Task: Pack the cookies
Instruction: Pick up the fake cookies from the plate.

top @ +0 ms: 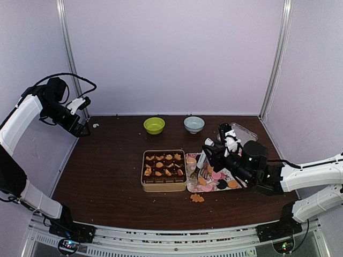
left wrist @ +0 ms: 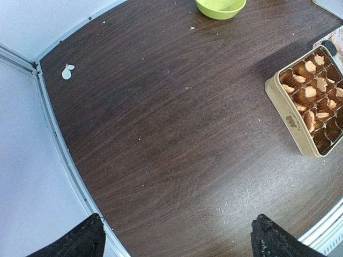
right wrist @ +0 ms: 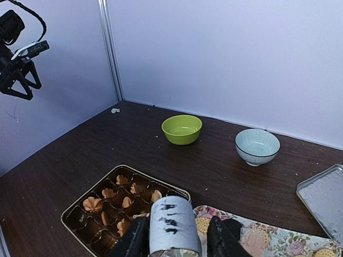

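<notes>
Tan-orange cookies (right wrist: 92,204) lie in the dark paper cups of a tan tin (top: 164,187) at the table's middle. To its right a floral tray (top: 188,184) carries more cookies (top: 216,175) in pink, dark and orange. One orange cookie (top: 197,198) lies loose on the table in front of the tray. My right gripper (right wrist: 178,222) hangs over the tray's left end, closed on a white cylinder with black marks (right wrist: 171,214). Its left finger is against the cylinder and its right finger (right wrist: 220,238) grips it from the other side. My left gripper (left wrist: 178,222) is open and empty, raised at the far left (top: 83,127).
A green bowl (top: 154,125) and a pale blue bowl (top: 194,124) stand at the back of the table. A shallow metal tray (top: 245,131) sits at the back right. A small white scrap (left wrist: 67,71) lies by the left wall.
</notes>
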